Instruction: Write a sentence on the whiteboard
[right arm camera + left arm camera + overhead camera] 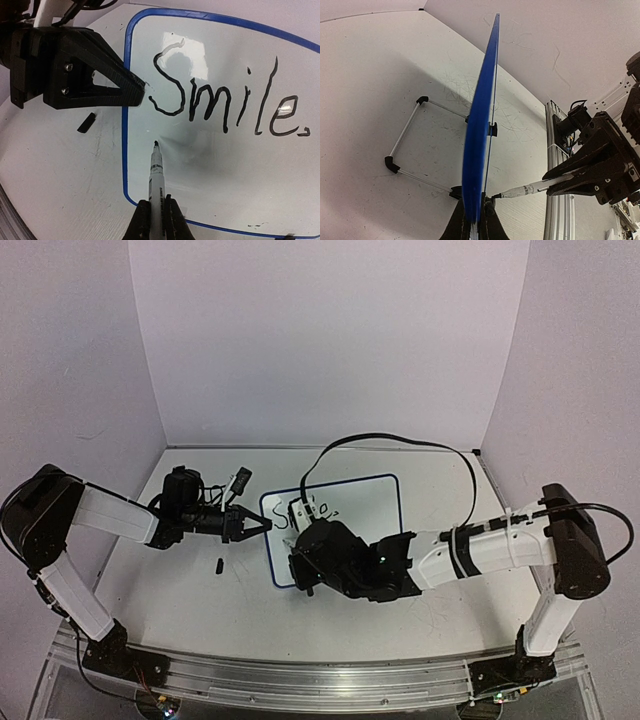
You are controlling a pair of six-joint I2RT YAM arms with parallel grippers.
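The whiteboard, white with a thin blue rim, stands tilted on the table. My left gripper is shut on its left edge; in the left wrist view the blue edge runs up from between the jaws of that gripper. The sentence reads "Smile." in black, a single line. My right gripper is shut on a white marker. The marker's black tip sits at the board surface just below the "S", near the left rim. From the left wrist, the marker points at the board's face.
A small black cap lies on the table left of the board. The board's wire stand with black corner feet rests behind it. The aluminium rail runs along the near edge.
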